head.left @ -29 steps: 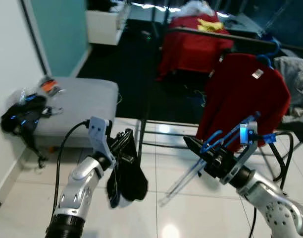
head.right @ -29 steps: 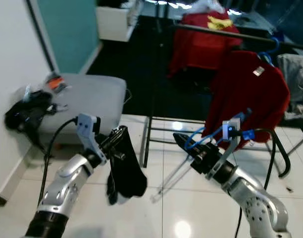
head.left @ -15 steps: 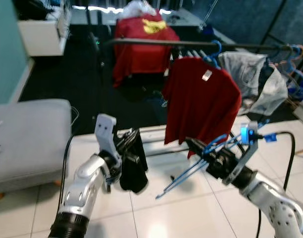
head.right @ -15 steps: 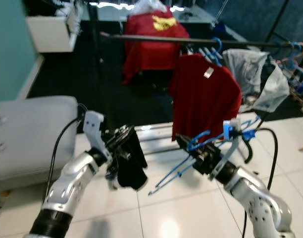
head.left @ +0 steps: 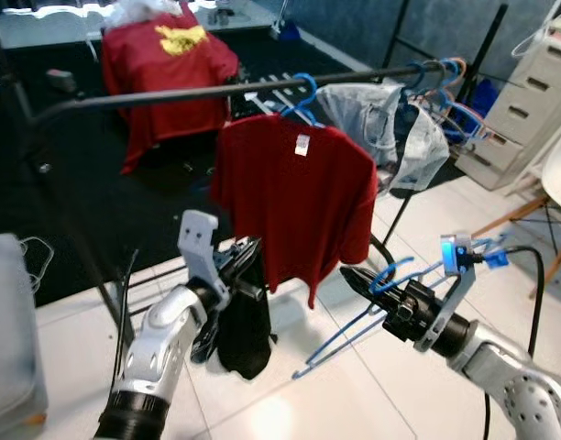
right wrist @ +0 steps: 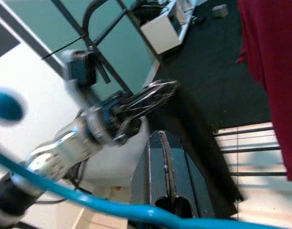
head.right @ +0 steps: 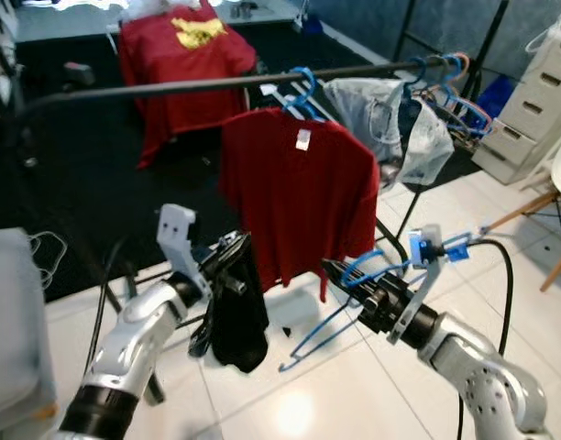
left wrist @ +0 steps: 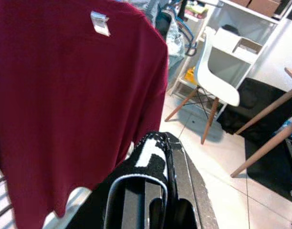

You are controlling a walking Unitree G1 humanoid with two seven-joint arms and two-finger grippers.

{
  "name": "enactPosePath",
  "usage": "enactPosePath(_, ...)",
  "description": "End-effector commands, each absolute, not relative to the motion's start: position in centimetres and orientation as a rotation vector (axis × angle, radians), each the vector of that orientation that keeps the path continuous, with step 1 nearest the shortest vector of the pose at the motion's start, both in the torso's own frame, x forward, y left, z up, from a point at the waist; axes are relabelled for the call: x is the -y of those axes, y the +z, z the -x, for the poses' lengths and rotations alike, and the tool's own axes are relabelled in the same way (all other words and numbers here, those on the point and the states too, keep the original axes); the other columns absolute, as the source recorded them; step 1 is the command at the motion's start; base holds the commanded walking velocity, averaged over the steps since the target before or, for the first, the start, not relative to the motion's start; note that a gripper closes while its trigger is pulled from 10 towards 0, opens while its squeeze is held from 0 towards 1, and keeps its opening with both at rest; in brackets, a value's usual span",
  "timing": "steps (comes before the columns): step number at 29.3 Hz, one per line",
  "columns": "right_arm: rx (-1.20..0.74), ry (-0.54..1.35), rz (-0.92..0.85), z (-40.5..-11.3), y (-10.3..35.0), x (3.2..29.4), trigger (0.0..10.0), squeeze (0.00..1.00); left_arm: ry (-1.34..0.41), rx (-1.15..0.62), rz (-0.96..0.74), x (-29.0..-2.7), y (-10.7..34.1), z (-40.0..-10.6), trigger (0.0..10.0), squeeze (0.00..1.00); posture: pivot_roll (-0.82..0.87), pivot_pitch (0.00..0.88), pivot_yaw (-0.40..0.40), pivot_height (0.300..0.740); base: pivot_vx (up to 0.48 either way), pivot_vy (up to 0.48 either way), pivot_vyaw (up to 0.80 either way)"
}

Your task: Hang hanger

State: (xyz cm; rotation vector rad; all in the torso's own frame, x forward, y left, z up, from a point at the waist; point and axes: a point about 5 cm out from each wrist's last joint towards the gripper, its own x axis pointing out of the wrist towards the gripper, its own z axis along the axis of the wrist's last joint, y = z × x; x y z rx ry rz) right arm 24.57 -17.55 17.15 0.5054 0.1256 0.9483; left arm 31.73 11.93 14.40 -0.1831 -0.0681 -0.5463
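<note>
Clamping together on the light, stiff blue hanger (head.left: 372, 312) near its hook, the right gripper (head.left: 354, 278) suits it, while the left gripper (head.left: 248, 252) pinches limp black cloth (head.left: 244, 325).

no legible text, white neck tag (head.left: 302, 145) on red shirt (head.left: 299, 206) unreadable

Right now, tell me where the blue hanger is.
The blue hanger is clamped in the right gripper, low on the right, just below the hem of the red shirt hanging on the black rail.
</note>
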Motion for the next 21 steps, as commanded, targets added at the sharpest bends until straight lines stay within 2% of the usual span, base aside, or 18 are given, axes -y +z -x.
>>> enactPosePath(1,-0.141,0.965,-0.509,-24.1,17.1,17.7,10.0,0.0,-0.554,0.046,0.19,-11.9,14.0,-31.6,10.0,0.0,0.02,0.118,-0.068,0.74,0.0,0.0,-0.8)
enactPosePath(8,-0.155,0.982,-0.501,-23.8,17.0,17.7,10.0,0.0,-0.551,0.041,0.187,-12.1,14.0,-31.6,10.0,0.0,0.02,0.12,-0.067,0.74,0.0,0.0,-0.8)
enactPosePath(9,-0.131,0.916,-0.504,-24.4,16.9,18.1,10.0,0.0,-0.537,0.031,0.178,-12.6,13.8,-31.7,10.0,0.0,0.02,0.124,-0.063,0.74,0.0,0.0,0.0)
enactPosePath(15,-0.115,0.878,-0.501,-24.8,16.8,18.4,10.0,0.0,-0.52,0.023,0.167,-12.9,13.7,-31.7,10.0,0.0,0.02,0.124,-0.063,0.74,0.0,0.0,0.0)
enactPosePath(19,-0.105,0.875,-0.484,-24.7,16.5,18.2,10.0,0.0,-0.319,-0.071,0.059,-15.7,11.8,-31.9,10.0,0.0,0.02,0.128,-0.062,0.74,0.0,0.0,0.73)
enactPosePath(21,-0.105,0.875,-0.484,-24.7,16.5,18.2,10.0,0.0,-0.319,-0.071,0.059,-15.7,11.8,-31.9,10.0,0.0,0.02,0.128,-0.062,0.74,0.0,0.0,0.73)
